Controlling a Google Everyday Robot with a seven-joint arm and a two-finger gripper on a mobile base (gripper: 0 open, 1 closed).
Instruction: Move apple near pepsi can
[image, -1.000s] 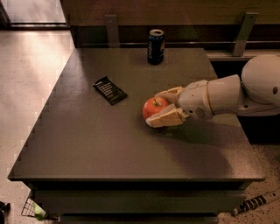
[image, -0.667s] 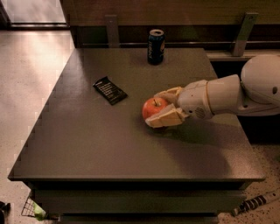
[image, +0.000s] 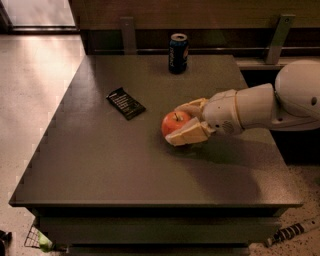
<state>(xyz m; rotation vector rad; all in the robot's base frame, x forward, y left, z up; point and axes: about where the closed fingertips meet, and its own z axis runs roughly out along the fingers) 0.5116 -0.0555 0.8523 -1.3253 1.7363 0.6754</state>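
The red-orange apple (image: 174, 122) sits on the dark table (image: 100, 165) right of its centre. My gripper (image: 176, 125) reaches in from the right and is shut on the apple, with one finger (image: 189, 106) behind it and the other finger (image: 186, 135) in front, low over the table top. The dark blue pepsi can (image: 177, 53) stands upright near the table's far edge, well beyond the apple and apart from the gripper.
A flat black rectangular packet (image: 126, 103) lies on the table left of the apple. A low wall with metal brackets (image: 277, 32) runs behind the table. The white arm (image: 270, 102) spans the table's right side.
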